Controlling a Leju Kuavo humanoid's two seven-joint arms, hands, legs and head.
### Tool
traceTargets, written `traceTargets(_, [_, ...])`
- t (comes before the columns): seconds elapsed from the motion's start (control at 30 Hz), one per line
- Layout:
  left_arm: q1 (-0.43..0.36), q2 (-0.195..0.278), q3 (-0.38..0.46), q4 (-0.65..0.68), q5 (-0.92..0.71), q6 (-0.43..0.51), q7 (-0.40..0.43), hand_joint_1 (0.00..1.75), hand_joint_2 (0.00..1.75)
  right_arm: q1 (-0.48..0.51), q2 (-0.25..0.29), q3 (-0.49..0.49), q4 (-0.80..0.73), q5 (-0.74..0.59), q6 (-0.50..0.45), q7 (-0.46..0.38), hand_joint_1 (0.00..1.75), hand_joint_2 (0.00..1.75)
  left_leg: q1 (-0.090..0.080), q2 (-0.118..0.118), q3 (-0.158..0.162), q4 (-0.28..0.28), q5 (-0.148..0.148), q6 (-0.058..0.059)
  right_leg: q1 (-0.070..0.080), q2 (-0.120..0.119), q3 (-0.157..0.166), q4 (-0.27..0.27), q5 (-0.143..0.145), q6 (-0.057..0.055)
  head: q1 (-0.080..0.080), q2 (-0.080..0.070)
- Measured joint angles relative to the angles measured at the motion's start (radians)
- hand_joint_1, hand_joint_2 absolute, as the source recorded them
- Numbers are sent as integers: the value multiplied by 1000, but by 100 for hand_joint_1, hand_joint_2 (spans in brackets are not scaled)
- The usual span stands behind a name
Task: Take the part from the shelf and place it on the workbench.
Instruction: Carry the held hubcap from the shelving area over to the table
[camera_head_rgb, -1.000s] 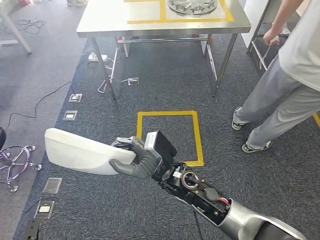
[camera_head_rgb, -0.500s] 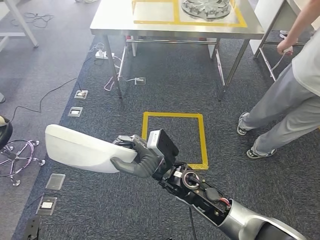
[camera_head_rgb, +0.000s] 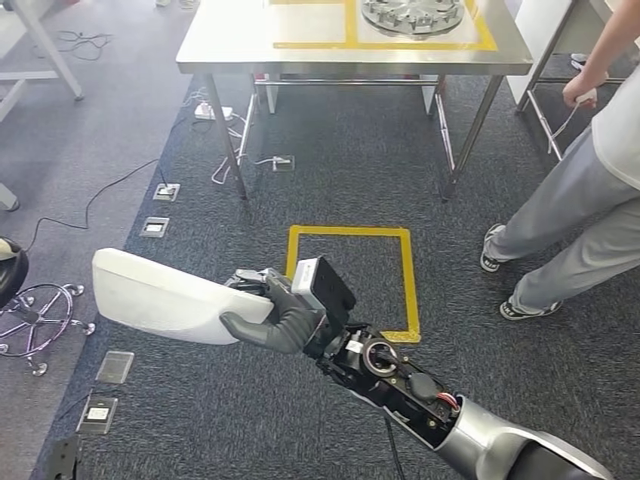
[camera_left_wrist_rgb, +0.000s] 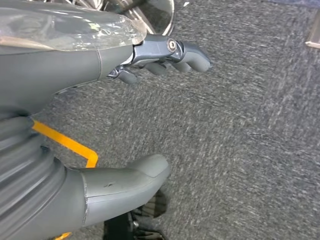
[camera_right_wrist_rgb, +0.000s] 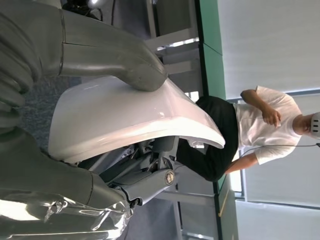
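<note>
A long white curved part (camera_head_rgb: 162, 298) hangs over the dark carpet, held at one end by my right hand (camera_head_rgb: 283, 315), thumb on its near face and fingers behind it. In the right wrist view the thumb (camera_right_wrist_rgb: 113, 57) presses on the white part (camera_right_wrist_rgb: 124, 117) and the fingers lie on its other face. The steel workbench (camera_head_rgb: 226, 45), marked with yellow tape, stands ahead across the carpet. My left hand (camera_left_wrist_rgb: 68, 70) hangs above the carpet with thumb and fingers apart and nothing in it.
A person (camera_head_rgb: 581, 200) in grey trousers stands at the right, beside the bench. A yellow taped square (camera_head_rgb: 351, 280) marks the floor ahead. A round metal disc (camera_head_rgb: 411, 14) lies on the bench. Floor sockets (camera_head_rgb: 156, 227), cables and a chair base (camera_head_rgb: 38, 310) lie left.
The whole picture has shifted, so the camera moved; bench and yellow square sit slightly further right. My right hand keeps the same hold on the white part.
</note>
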Motion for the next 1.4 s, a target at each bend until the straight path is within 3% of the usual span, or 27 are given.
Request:
traceTargets(0.03, [2,0,0,0,0,0,0,0,175,1,0,0,0,0,0,0,175,175,2,1,-24,34,-1,-3,0,0,1,0,-1,0,0,0])
traceTargets(0.07, [4,0,0,0,0,0,0,0,175,1,0,0,0,0,0,0,175,175,5,2,-26,26,18,-4,0,0,3,0,-3,0,-1,0])
traceTargets(0.13, [3,2,0,0,0,0,0,0,175,1,0,0,0,0,0,0,175,175,10,5,29,-103,96,-5,-1,0,11,0,-8,5,-2,0])
traceTargets(0.2, [1,2,0,0,0,0,0,0,175,0,0,0,0,0,0,0,175,175,9,8,90,-233,144,-3,2,1,15,2,-16,15,-4,0])
traceTargets(0.23, [1,2,0,0,0,0,0,0,175,0,0,0,0,0,0,0,175,175,8,8,104,-262,149,1,4,1,15,2,-19,20,-4,0])
traceTargets(0.37, [1,1,0,0,0,0,0,0,175,-1,0,0,0,0,0,0,175,175,4,4,110,-271,145,27,0,1,7,20,-39,41,-1,0])
traceTargets(0.43, [0,1,0,0,0,0,0,0,175,-1,0,0,0,0,0,0,175,175,4,4,116,-273,142,38,-1,1,-40,121,-93,46,2,0])
traceTargets(0.5, [0,1,0,0,0,0,0,0,175,1,0,0,0,0,0,0,175,175,0,4,119,-273,139,44,0,2,-114,270,-149,47,5,0])
traceTargets(0.53, [1,0,0,0,1,0,0,0,175,2,0,0,1,0,0,0,175,175,-2,3,121,-273,137,46,0,2,-140,316,-156,46,6,0])
traceTargets(0.57, [2,0,0,0,1,0,0,0,175,3,0,0,1,0,0,0,175,175,-4,2,125,-273,134,48,1,2,-148,320,-141,43,7,0])
traceTargets(0.6, [2,0,0,0,2,0,0,0,175,4,0,0,1,0,0,1,175,175,-6,1,130,-273,131,48,2,2,-135,282,-108,39,7,0])
traceTargets(0.67, [2,-1,0,0,2,0,0,0,175,3,0,0,1,0,-1,1,175,175,-9,-2,142,-273,123,45,7,4,-73,139,-27,26,8,0])
traceTargets(0.73, [1,-2,0,0,2,0,0,0,175,1,0,0,1,0,-2,1,175,175,-11,-4,144,-271,119,39,13,6,-24,38,5,16,6,0])
traceTargets(0.83, [0,-2,0,0,1,0,0,0,175,1,0,0,0,-1,-3,1,175,175,-11,-4,136,-270,121,32,16,5,-13,14,-3,15,6,0])
traceTargets(1.0, [1,-3,0,0,0,0,0,0,175,2,0,0,0,-1,-5,2,175,175,-10,-3,137,-272,122,30,17,6,-13,14,-3,15,6,0])
traceTargets(1.03, [1,-3,0,0,0,1,0,0,175,2,0,-1,0,-3,-6,3,175,175,-10,-2,134,-262,114,25,14,6,-8,8,-1,12,5,0])
traceTargets(1.1, [3,-2,0,0,-2,2,-1,0,175,3,0,-1,0,-11,-10,13,175,175,-3,1,51,-110,59,6,8,4,4,-4,-1,4,1,0])
traceTargets(1.13, [3,-1,0,0,-2,2,-1,0,175,3,0,-1,0,-15,-10,18,175,175,1,3,14,-47,44,-4,4,3,11,-10,-1,1,-2,0])
traceTargets(1.17, [5,-1,0,0,-3,3,-1,0,175,4,0,-1,0,-18,-11,22,175,175,7,4,-11,-18,49,-10,3,2,13,-9,-4,1,-3,0])
traceTargets(1.23, [4,0,0,0,-4,3,-1,0,175,4,0,-1,0,-20,-11,23,175,175,13,7,46,-149,122,-14,2,3,18,-6,-13,9,-4,0])
traceTargets(1.27, [2,0,0,0,-4,2,-1,0,175,3,0,-1,-1,-20,-12,24,175,175,13,7,74,-210,144,-12,3,3,19,-3,-17,15,-5,0])
traceTargets(1.3, [1,0,0,0,-4,2,-1,0,175,2,0,-1,-2,-21,-12,25,175,175,12,6,92,-247,152,-7,4,4,19,-1,-21,21,-6,0])
traceTargets(1.4, [3,0,0,0,-2,2,-1,0,175,2,0,-1,-4,-22,-14,26,175,175,7,3,101,-264,145,16,3,4,19,-2,-30,36,-5,0])
